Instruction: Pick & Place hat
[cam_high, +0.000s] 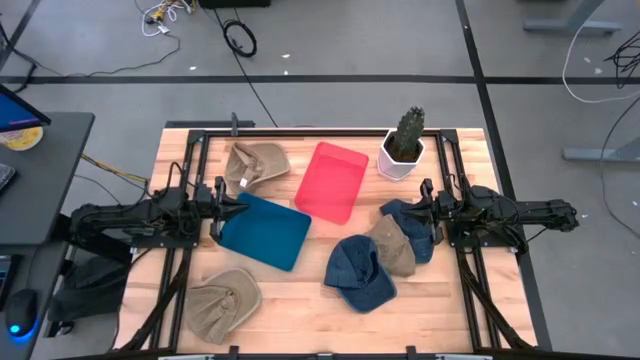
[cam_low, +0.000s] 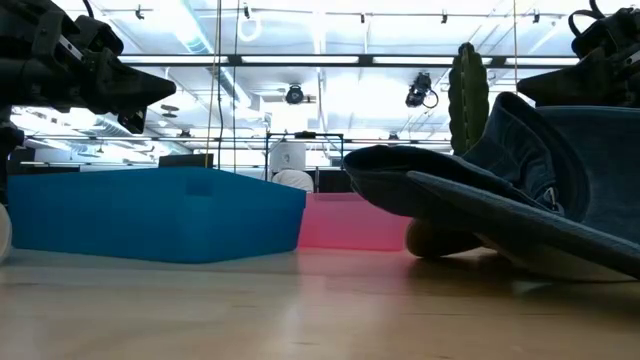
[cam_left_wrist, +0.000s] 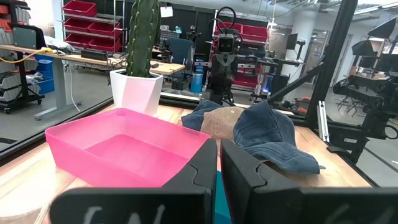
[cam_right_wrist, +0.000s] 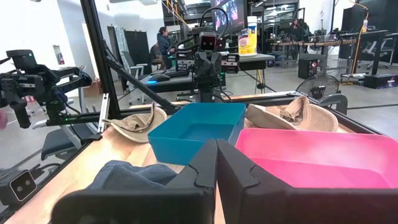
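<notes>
From above, the left hand (cam_high: 222, 207) sits by the left edge of the table (cam_high: 300, 310), its fingers pressed together and holding nothing, right at the edge of the blue tray (cam_high: 264, 231). The right hand (cam_high: 424, 210) sits by the right edge, also pressed together and empty, just beside a dark blue hat (cam_high: 412, 224). A tan hat (cam_high: 394, 246) and another blue hat (cam_high: 360, 273) lie next to it, toward the middle. One more tan hat (cam_high: 254, 163) lies near the far edge and another (cam_high: 220, 302) near the front left corner. From table height, a blue hat (cam_low: 520, 190) fills the right side. The left wrist view shows the pink tray (cam_left_wrist: 127, 148) and the hat pile (cam_left_wrist: 261, 134) ahead. The right wrist view shows both trays and two tan hats (cam_right_wrist: 292, 115) behind them.
</notes>
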